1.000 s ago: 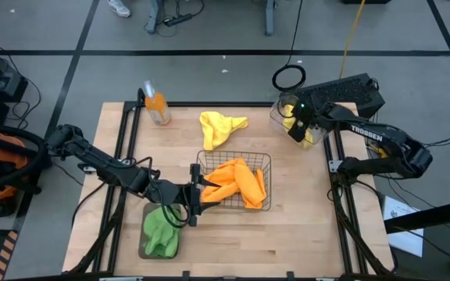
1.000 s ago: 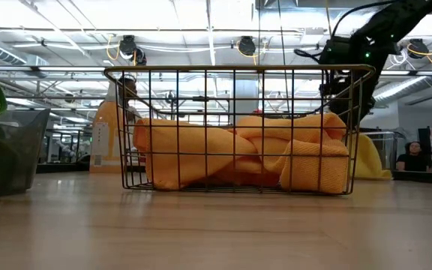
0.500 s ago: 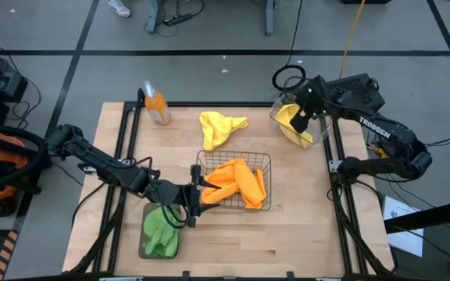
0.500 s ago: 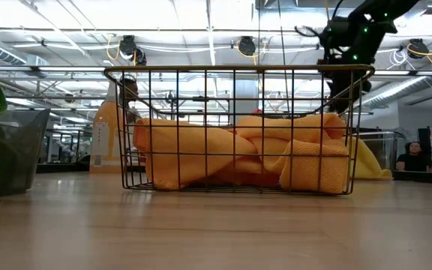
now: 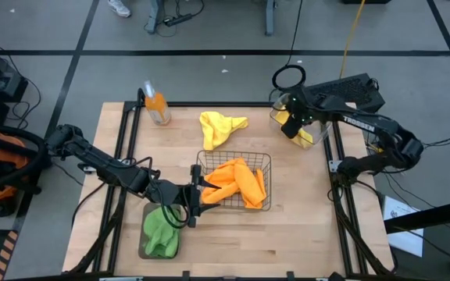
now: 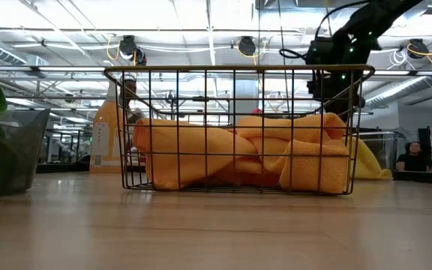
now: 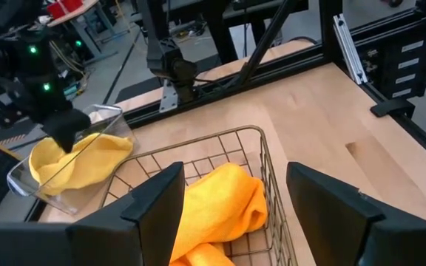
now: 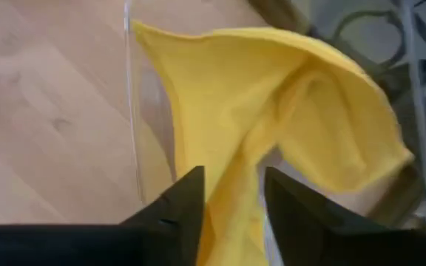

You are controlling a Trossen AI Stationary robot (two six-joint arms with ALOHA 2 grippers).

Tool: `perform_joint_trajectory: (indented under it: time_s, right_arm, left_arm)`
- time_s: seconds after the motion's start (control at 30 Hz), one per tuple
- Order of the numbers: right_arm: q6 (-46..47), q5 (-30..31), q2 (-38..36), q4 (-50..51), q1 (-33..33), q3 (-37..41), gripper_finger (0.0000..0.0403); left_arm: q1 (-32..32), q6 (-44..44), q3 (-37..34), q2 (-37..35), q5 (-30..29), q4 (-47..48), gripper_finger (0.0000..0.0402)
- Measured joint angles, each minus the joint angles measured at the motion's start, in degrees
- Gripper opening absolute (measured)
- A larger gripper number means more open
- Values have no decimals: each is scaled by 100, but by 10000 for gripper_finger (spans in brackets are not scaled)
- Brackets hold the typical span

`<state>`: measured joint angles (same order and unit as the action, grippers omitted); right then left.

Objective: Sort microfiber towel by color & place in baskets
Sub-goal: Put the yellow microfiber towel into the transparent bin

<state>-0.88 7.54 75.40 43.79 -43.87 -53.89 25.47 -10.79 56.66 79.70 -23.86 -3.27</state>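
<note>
A yellow towel (image 5: 308, 136) lies in the clear tub (image 5: 275, 117) at the table's far right, and my right gripper (image 8: 233, 179) is over the tub's left rim, part open and closing. A second yellow towel (image 5: 221, 126) lies loose on the table, far of the wire basket (image 5: 266, 160), which holds orange towels (image 5: 237, 181). A green towel (image 5: 161, 228) fills the grey tray (image 5: 142, 251) near the front. My left gripper (image 5: 195, 195) stands open at the wire basket's left side, its fingers apart before the basket's rim (image 7: 220, 140). My right gripper is above the yellow towel (image 8: 231, 210) with nothing between its two fingers, the fingers apart and slanting down. The towel (image 8: 324, 111) lies spread in the tub, one edge (image 8: 154, 44) close to the tub's clear wall (image 8: 129, 96).
An orange bottle (image 5: 157, 108) stands at the far left of the table. Bare wood lies between the bottle, the loose towel and the tub, and along the near right. In the low view the wire basket (image 6: 238, 71) fills the middle.
My right gripper has swung over the tub toward the table's far edge and then come back toward the left, now above the tub's left rim. My left arm has kept still.
</note>
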Motion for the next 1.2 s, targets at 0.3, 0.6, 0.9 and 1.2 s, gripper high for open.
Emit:
perform_joint_trajectory:
  time_s: [0.3,0.6,0.9,1.2]
  right_arm:
    - [366,-187,-168,-2182,1028,-9,105]
    - [233,-170,361,-3709,2562,-107,176]
    - [-158,-139,1992,-2269,2752,-1805,253]
    - [-53,-169,3362,-1832,2142,-3471,265]
  left_arm:
    - [-7,-4,-2,0,-7,212,244]
    - [-4,-2,-2,0,-17,260,244]
    - [-78,43,-2,0,-41,295,244]
    - [-96,434,-2,0,-45,1113,244]
